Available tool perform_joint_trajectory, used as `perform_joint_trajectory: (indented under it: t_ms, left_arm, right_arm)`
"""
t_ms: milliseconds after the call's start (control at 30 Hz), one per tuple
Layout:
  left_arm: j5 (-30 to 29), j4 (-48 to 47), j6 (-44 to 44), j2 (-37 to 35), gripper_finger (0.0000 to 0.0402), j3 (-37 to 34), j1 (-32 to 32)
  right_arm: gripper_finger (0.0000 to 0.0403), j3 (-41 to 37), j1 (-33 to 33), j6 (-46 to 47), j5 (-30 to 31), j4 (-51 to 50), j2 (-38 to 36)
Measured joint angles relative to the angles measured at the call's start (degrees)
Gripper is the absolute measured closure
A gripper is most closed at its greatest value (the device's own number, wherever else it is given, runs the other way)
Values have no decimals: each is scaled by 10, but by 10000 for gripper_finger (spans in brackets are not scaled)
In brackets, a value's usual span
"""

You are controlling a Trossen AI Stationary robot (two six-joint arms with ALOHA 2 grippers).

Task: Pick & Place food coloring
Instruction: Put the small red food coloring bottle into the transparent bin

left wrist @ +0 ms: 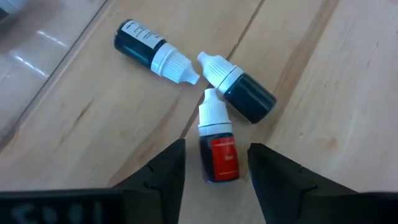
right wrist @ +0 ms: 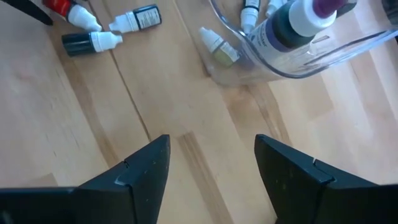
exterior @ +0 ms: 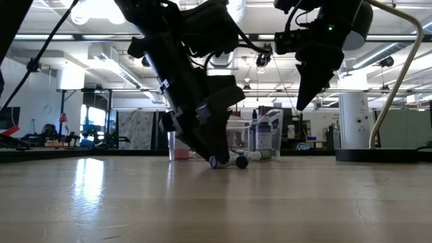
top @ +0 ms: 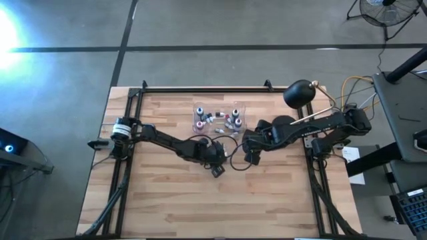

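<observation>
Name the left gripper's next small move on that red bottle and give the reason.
Probably close the left gripper on the red bottle: it lies flat on the table between the open fingers, which flank its body without yet pinching it. Two dark bottles lie cap to cap with it, so lift gently afterward.

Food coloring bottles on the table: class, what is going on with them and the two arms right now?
The left gripper is down at the table with its open fingers either side of a red bottle that lies beside two dark bottles. It has not closed on it. The right gripper hovers open over bare wood near the clear box, which already holds several bottles.
</observation>
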Motion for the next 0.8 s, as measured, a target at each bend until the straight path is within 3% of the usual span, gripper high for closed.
perform_joint_trajectory:
  t_ms: [367,600,700,800]
  left_arm:
    - [-1,-2,31,-1,359,0,0]
    - [-6,-3,47,-42,371,0,0]
    - [-59,-2,46,-86,368,0,0]
    - [-157,-5,72,-135,366,0,8]
  right_arm:
    - [177,0,0,0,0,3,0]
    - [177,0,0,0,0,2,0]
    - [177,0,0,0,0,2,1]
    - [177,0,0,2,0,2,1]
